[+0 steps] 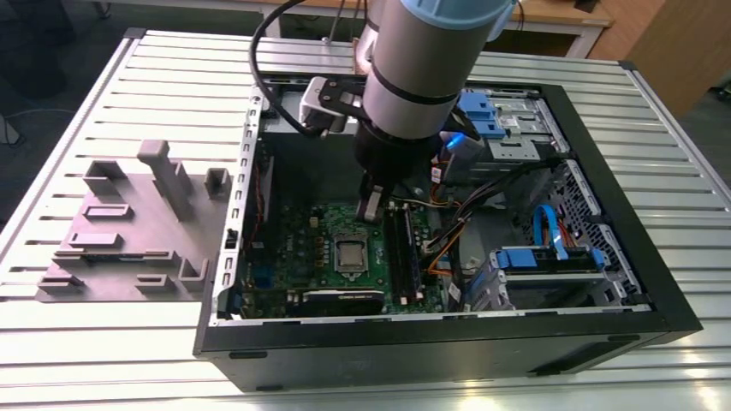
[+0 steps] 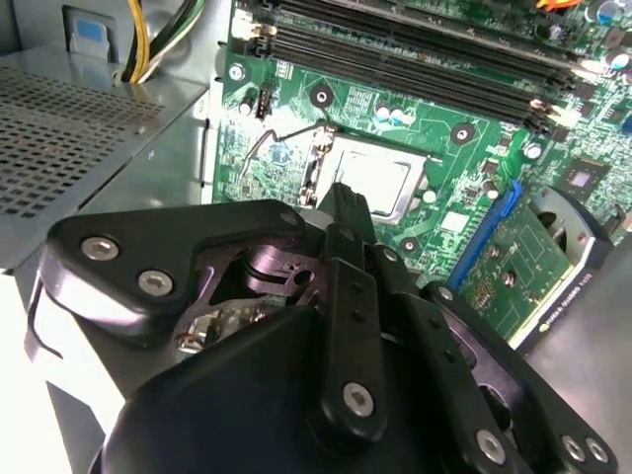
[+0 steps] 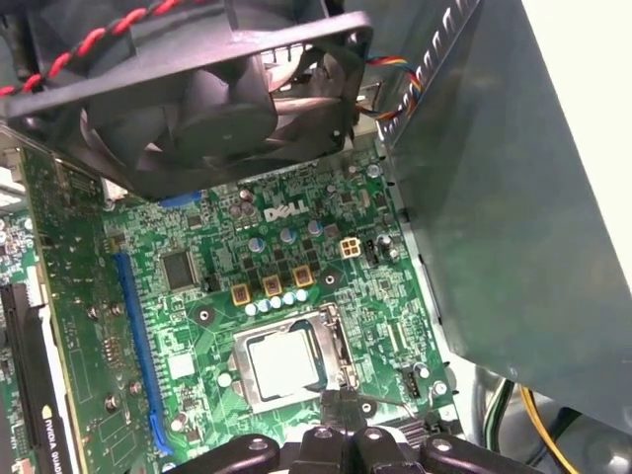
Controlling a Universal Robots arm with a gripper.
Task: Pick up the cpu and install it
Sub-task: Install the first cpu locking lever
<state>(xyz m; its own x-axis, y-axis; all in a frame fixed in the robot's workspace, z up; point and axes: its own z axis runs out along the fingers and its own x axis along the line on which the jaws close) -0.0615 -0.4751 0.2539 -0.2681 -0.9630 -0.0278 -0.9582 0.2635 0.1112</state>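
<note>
The cpu (image 1: 348, 253) lies flat in the silver socket frame (image 3: 242, 380) on the green motherboard (image 1: 303, 248), inside the open computer case. Both wrist views show its silvery square top (image 3: 282, 361) (image 2: 375, 176). My gripper (image 1: 371, 207) hangs a little above the board, just behind the socket in the exterior view. In both wrist views its black fingers (image 3: 338, 403) (image 2: 348, 202) are pressed together with nothing between them, their tips near the socket's edge and apart from the cpu. A thin wire lever (image 2: 265, 146) stands beside the socket.
Black memory slots (image 1: 400, 244) run beside the socket toward the exterior view's right. A black fan (image 3: 188, 94) hangs over the board's edge. Blue drive brackets (image 1: 549, 257) and cables fill the case's right side. A grey fixture block (image 1: 137, 223) sits on the slatted table at the exterior view's left.
</note>
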